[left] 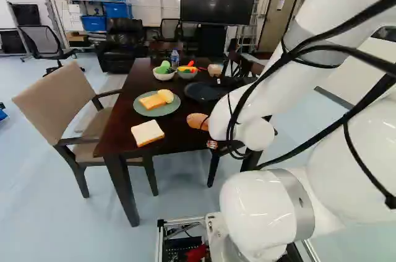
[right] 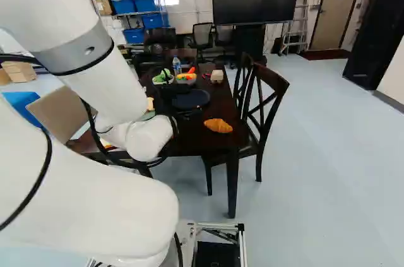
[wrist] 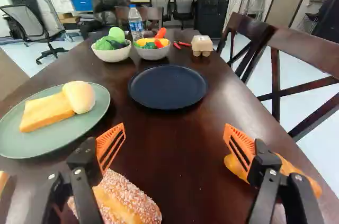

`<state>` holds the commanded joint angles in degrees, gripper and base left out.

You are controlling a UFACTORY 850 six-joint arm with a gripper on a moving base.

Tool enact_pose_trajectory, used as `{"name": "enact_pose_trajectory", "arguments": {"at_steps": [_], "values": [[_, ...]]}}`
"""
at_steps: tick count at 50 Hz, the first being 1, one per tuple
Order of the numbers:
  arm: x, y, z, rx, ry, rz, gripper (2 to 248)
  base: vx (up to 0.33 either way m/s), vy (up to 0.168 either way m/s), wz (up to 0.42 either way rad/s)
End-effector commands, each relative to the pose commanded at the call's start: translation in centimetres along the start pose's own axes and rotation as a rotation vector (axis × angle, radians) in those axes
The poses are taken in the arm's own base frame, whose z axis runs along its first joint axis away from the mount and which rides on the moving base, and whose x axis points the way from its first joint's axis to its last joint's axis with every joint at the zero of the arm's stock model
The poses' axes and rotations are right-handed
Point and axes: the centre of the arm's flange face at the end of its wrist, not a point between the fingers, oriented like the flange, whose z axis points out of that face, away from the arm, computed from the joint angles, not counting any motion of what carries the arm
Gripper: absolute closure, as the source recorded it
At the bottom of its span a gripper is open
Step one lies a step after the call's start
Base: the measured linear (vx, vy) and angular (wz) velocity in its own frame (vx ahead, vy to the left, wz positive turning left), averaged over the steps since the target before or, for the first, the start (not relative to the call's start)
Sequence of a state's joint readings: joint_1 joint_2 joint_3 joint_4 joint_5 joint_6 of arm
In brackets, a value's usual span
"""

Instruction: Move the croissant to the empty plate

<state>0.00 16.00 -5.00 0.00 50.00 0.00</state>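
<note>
Past my arm's end in the right base view, a dark part of my gripper (right: 184, 113) shows, its fingertips hidden. The wrist view has the gripper (wrist: 175, 142) open, its orange pads wide apart with bare table between them. The golden croissant (right: 218, 125) lies near the table's right edge. In the wrist view the croissant (wrist: 290, 168) is partly covered by one finger; whether they touch I cannot tell. An empty dark blue plate (wrist: 168, 87) lies ahead of the gripper, in the middle of the table.
A sesame bread (wrist: 130, 200) lies by the other finger. The green plate (wrist: 95, 122) holds a bread slice and a roll. Bowls of toy vegetables (wrist: 112, 54), a bottle (wrist: 136, 23) and an egg carton (wrist: 202, 45) stand farther back. A bread slice (left: 147, 132) lies on the table and chairs (right: 268, 100) flank it.
</note>
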Motion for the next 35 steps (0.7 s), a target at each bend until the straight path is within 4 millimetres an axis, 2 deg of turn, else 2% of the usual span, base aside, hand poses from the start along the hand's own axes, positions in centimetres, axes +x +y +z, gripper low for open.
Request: {"name": "enact_pose_trajectory", "arguments": {"at_steps": [35], "values": [[0.64,0.51,-0.18,-0.018,-0.025,0.006,3,0.000,0.000,0.000]]}}
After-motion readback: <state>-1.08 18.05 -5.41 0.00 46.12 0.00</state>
